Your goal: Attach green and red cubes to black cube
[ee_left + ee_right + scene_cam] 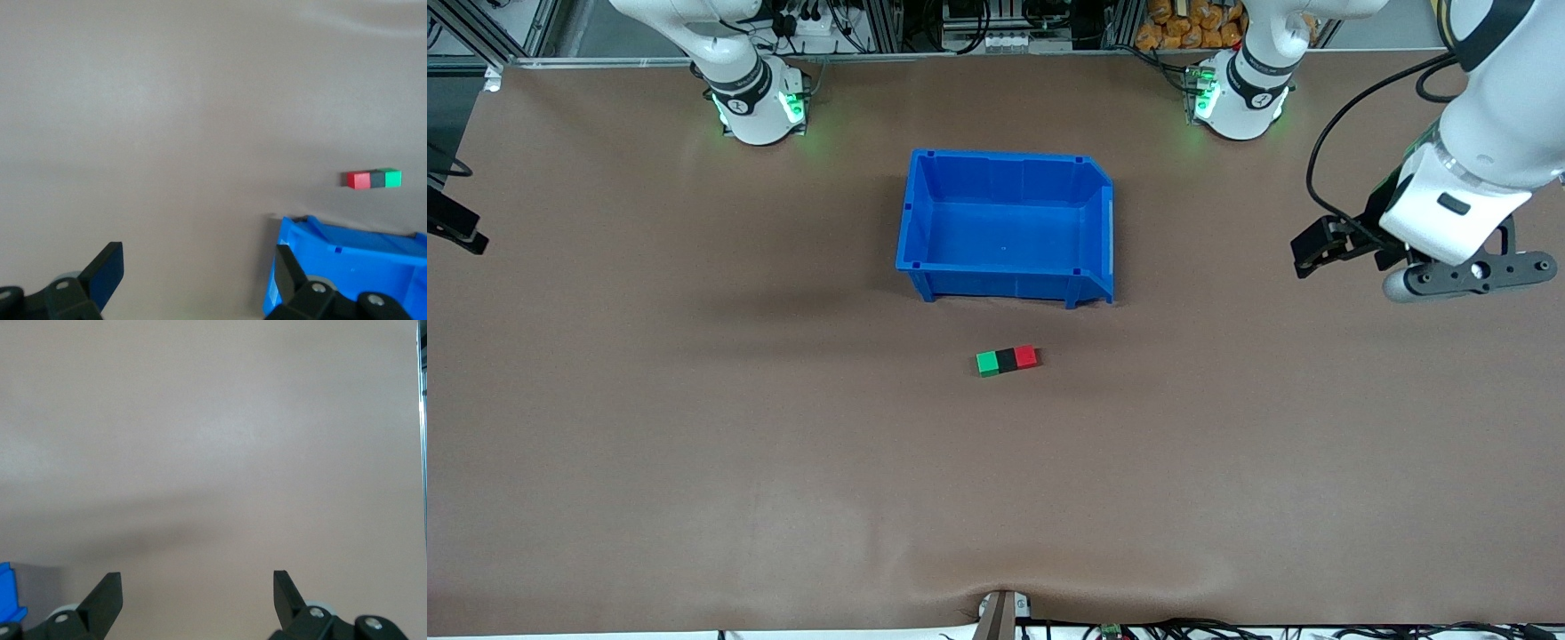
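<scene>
Green [987,364], black [1007,359], red [1026,356] cubes joined, well clear of both open, empty claws [197,273] [197,597]; re-approach could knock them apart

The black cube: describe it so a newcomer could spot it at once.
Find the blue bin in the middle of the table. Just nearer to the front camera lies a short row of three small touching cubes. The black cube is the middle one, with the green cube toward the right arm's end and the red cube toward the left arm's.
</scene>
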